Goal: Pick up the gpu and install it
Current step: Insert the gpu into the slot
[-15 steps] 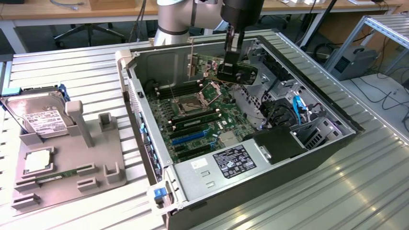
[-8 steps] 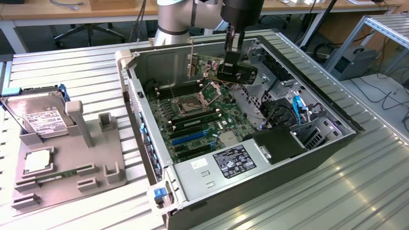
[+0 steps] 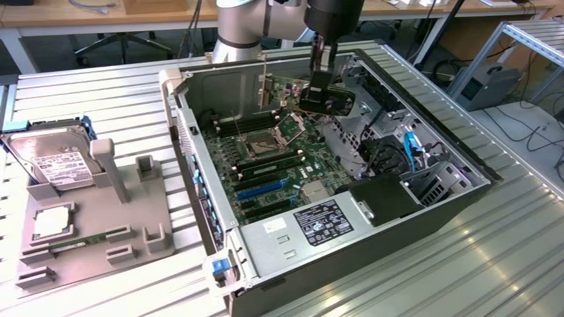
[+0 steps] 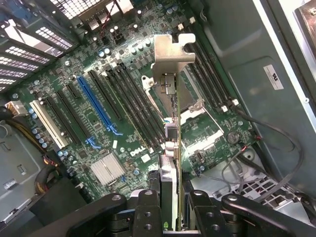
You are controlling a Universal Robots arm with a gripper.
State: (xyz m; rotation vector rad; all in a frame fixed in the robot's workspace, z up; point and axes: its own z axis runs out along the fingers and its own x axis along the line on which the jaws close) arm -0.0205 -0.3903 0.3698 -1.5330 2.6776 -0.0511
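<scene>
the gripper [image 4: 170,202] had its fingers [image 4: 148,210] half closed and clamped on the gpu [image 4: 170,123]. the card was held edge-on above the motherboard [image 4: 131,150] inside the open computer case [image 3: 220,86], silver bracket end farthest from the wrist.

My exterior view cut the arm [image 3: 240,30] off at twelve o'clock; the gripper [image 3: 319,100] hid part of the gpu [image 3: 282,89].

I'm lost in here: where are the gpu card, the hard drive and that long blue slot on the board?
gpu [image 4: 170,57]: wrist view, on its silver metal bracket.
hard drive [image 3: 60,167]: exterior view, on its white label.
blue slot [image 4: 98,105]: wrist view, midway along its length.
</scene>
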